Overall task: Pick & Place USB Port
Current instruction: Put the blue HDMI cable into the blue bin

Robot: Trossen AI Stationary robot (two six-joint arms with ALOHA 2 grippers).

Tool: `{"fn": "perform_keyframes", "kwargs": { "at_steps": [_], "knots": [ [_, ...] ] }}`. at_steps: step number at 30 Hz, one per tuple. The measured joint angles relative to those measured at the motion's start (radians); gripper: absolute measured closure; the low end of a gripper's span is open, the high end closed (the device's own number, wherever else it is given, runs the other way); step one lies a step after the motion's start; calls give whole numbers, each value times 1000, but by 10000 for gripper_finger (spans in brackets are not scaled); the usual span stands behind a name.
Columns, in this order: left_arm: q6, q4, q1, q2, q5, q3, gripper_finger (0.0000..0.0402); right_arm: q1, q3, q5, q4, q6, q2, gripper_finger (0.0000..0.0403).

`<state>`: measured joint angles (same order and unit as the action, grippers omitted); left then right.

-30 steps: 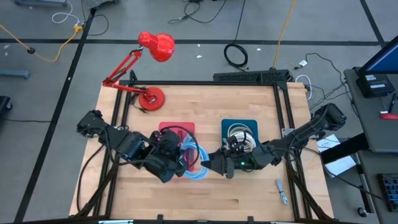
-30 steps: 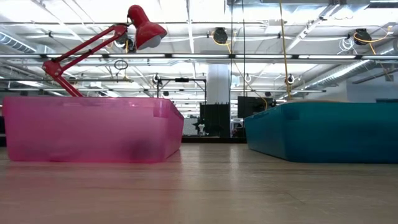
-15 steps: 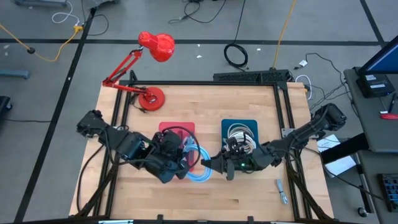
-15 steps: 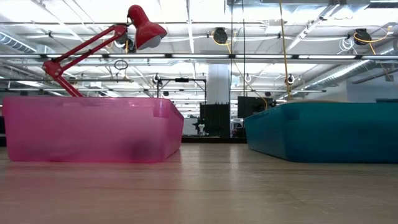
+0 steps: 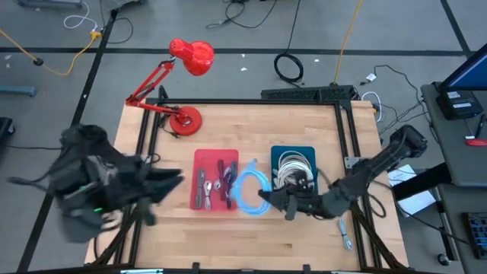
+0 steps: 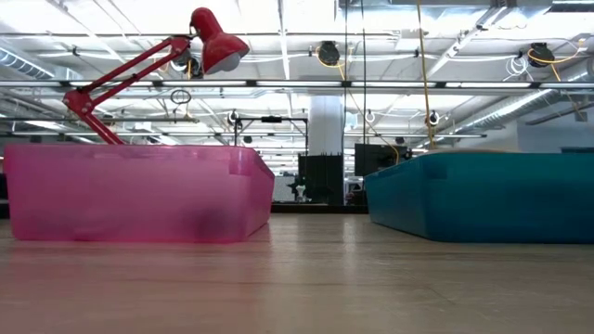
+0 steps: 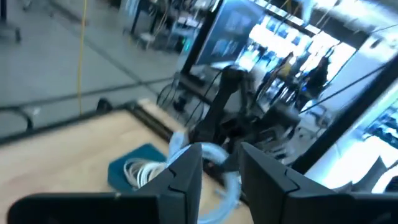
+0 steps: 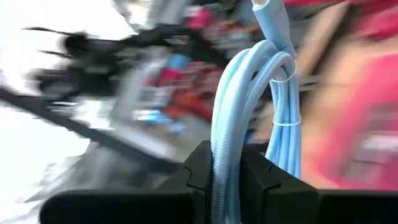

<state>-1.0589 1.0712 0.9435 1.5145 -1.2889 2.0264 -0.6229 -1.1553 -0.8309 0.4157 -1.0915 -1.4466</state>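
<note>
A light-blue coiled USB cable (image 5: 249,189) shows between the pink tray (image 5: 199,161) and the teal tray (image 5: 307,152). My right gripper (image 5: 266,199) is shut on it. The pink tray holds several dark cables. The teal tray holds white coiled cables (image 5: 293,164). My left gripper (image 5: 173,180) is blurred beyond the pink tray's left side; its wrist view shows the gripper (image 7: 221,171) open and empty. The low view shows the pink bin (image 6: 139,195) and the teal bin (image 6: 483,199). My right gripper pinches the coil's bundled strands (image 8: 222,155) between its two fingers, close to the thin tie (image 8: 283,121) that binds them. The fingers come nearly level from the table's right. Whether the coil is clear of the table, I cannot tell.
A red desk lamp (image 5: 183,68) stands at the table's far left, its base (image 5: 185,120) on the wood. A small tied cable (image 5: 345,232) lies near the right front corner. A black frame (image 5: 342,106) borders the table.
My left arm has swung fast from over the pink tray toward the table's left edge, and its gripper is now clear of the tray. My right gripper has shifted a little to the right and closed on the blue coil, which now sits between the two trays.
</note>
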Motion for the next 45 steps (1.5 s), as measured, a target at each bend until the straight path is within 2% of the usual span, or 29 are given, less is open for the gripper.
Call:
{"fn": "perform_keyframes", "kwargs": {
  "at_steps": [4,7,10,15,20,23,27,40,45],
  "knots": [
    [5,3,95,-8,-111,0,309,-47,1,-197,-414,-225,61,372],
    [-6,4,114,7,-131,-1,318,-67,2,-264,-709,-405,112,372],
    [-16,9,111,28,-125,-2,329,-60,2,-230,-904,-483,148,372],
    [-28,10,79,47,-68,-2,348,28,2,1,-1108,-442,188,372],
    [-43,26,49,50,3,-2,372,93,2,291,-1119,-302,189,372],
    [-62,40,38,51,34,-10,386,101,2,402,-1058,-213,188,372],
    [-73,40,37,51,35,-25,399,98,2,442,-1003,-174,191,372],
    [-90,36,39,51,36,-29,394,90,2,470,-1066,-179,187,372],
    [-95,34,39,51,40,-29,395,91,53,481,-1072,-208,189,372]
  ]
}}
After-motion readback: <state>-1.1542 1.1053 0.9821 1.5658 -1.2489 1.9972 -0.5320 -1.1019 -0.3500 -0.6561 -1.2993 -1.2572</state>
